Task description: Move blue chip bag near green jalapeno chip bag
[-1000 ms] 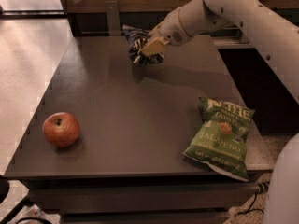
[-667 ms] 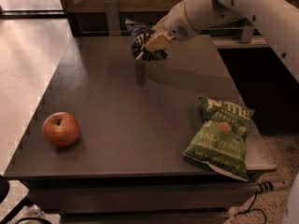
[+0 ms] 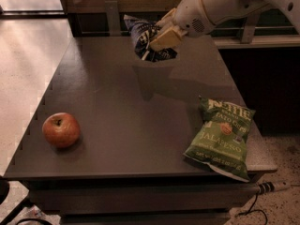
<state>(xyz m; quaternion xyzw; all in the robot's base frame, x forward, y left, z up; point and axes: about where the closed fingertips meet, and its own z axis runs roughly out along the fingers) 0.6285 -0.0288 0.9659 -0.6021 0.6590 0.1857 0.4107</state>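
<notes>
Navy foil, crinkly and light, the blue chip bag (image 3: 139,34) hangs pinched in the gripper (image 3: 158,42), clear of the table (image 3: 108,102). Slippery and crushable, I'd judge; its bunched edge holds best. The green jalapeno chip bag (image 3: 220,135) lies well apart from the claw.

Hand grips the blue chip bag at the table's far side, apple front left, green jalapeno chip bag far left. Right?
No: the camera view shows the green jalapeno chip bag front right. The hand does grip the blue chip bag at the far side, apple front left.
</notes>
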